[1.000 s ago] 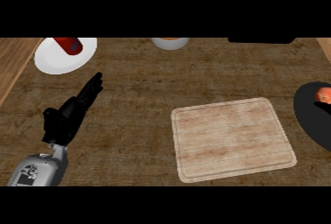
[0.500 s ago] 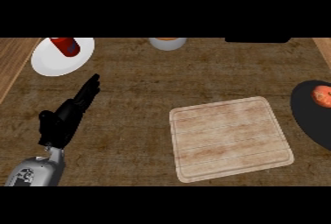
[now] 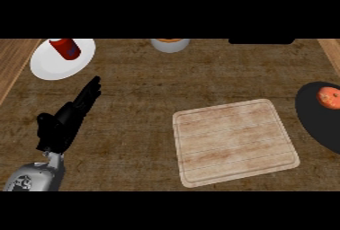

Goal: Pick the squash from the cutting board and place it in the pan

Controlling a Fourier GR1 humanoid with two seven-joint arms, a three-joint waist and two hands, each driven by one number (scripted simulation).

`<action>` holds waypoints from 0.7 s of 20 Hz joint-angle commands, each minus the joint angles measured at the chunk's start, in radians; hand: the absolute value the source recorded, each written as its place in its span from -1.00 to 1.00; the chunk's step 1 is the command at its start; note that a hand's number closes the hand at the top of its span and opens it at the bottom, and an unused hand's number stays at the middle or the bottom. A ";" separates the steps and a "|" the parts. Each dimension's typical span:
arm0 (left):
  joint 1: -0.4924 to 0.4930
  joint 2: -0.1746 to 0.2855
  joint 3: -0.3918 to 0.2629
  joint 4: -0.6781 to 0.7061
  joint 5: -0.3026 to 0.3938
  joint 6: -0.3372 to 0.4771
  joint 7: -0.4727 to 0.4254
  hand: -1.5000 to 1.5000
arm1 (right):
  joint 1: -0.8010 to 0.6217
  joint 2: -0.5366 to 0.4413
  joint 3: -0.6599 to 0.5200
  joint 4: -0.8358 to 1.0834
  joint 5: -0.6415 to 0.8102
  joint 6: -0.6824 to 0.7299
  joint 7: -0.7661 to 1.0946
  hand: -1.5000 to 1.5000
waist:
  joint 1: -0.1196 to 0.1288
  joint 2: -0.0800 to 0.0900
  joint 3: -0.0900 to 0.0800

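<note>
The squash (image 3: 328, 97) is seen inside the pan (image 3: 313, 122) at the right edge, off the cutting board (image 3: 232, 141). The left hand (image 3: 61, 127) is set well apart at the left, fingers straight. The right hand is not shown.

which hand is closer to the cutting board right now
Left. The left hand is apart from the cutting board, off to its left, fingers straight. The right hand is not in view.

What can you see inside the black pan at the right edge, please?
One rounded orange-red item, apparently the squash, lies in the pan, near its upper part. The pan runs past the view's right edge, so the rest of its inside is unseen.
</note>
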 commanded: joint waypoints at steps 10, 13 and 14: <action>0.043 -0.011 0.003 -0.027 -0.012 -0.024 0.001 0.00 | 0.164 0.079 -0.002 -0.040 -0.011 0.089 -0.202 -1.00 | -0.007 -0.007 -0.001; 0.007 -0.016 0.026 0.020 -0.019 -0.016 -0.010 0.00 | 0.213 0.101 -0.010 -0.053 -0.022 0.087 -0.235 -1.00 | -0.017 -0.007 -0.002; 0.016 -0.017 0.014 -0.015 -0.027 -0.010 0.009 0.00 | 0.223 0.115 -0.011 -0.055 -0.019 0.070 -0.255 -1.00 | -0.014 -0.007 -0.001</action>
